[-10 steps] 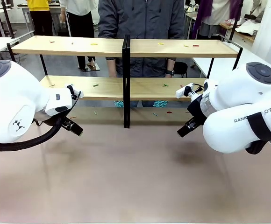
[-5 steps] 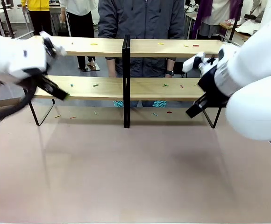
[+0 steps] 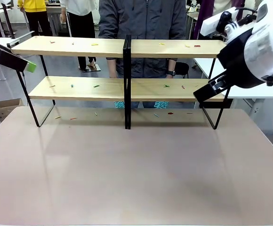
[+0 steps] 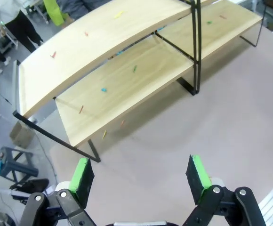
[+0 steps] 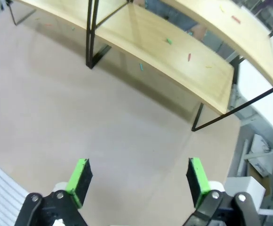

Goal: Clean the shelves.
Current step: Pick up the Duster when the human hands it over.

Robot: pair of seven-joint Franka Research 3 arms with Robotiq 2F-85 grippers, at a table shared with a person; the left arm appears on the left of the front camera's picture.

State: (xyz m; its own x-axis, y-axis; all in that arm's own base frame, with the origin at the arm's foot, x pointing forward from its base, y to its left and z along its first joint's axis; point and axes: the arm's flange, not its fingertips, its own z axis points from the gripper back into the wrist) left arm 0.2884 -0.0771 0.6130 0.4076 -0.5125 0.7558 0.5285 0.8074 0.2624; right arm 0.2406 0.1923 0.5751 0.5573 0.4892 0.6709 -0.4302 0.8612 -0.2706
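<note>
Light-wood shelves (image 3: 80, 47) at the far end of the pinkish surface (image 3: 136, 174), coloured scraps (image 3: 95, 86) scattered on both boards and beneath, person (image 3: 146, 19) just behind, left end effector (image 4: 140, 175) and right end effector (image 5: 138, 176) spread wide, empty.

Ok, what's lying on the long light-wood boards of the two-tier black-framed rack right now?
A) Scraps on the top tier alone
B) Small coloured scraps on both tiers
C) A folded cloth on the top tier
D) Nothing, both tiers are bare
B: small coloured scraps dot the lower board, and more lie along the upper board of the shelves, as the front view and both wrist views show.
</note>
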